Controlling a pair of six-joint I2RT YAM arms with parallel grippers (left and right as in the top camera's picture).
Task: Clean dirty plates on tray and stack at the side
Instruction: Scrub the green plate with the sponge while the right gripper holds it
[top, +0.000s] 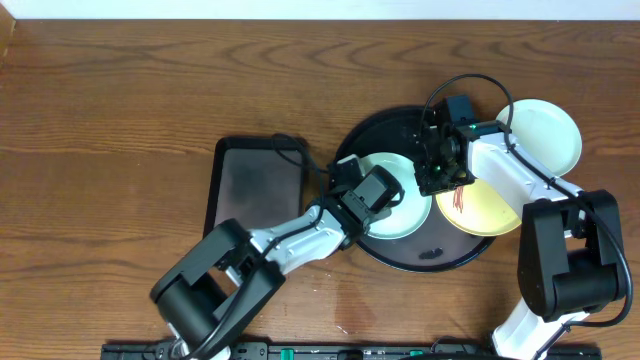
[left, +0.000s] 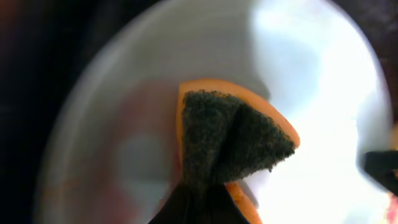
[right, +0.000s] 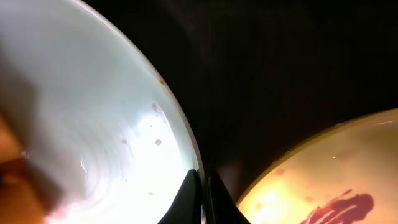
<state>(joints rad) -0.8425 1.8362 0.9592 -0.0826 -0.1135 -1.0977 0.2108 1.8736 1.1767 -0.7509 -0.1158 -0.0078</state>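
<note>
1. The wooden table (top: 120, 100) is carrying everything, and only the overhead view is showing it whole.
2. The black round tray (top: 420, 258) is lying right of centre, with a smaller rectangular tray (top: 258, 185) just beside it on the left.
3. The left arm (top: 290, 240) is reaching up diagonally from the near edge onto the round tray. The right arm (top: 520, 180) is bending in from the right.
4. One pale blue plate (top: 400, 205) is sitting in the round tray. A yellow plate (top: 490, 210) is overlapping the tray's right rim, and a second pale blue plate (top: 548, 135) is lying off the tray at the far right.
5. The left wrist view alone is showing the left gripper (left: 199, 205) clamping a folded orange sponge (left: 230, 137), scouring side up, over the plate.
6. The right wrist view is showing the right gripper (right: 203, 193) closing fingertip to fingertip at that plate's rim. I cannot tell whether the rim is pinched.
7. A reddish smear (right: 342, 205) is marking the yellow plate.
</note>
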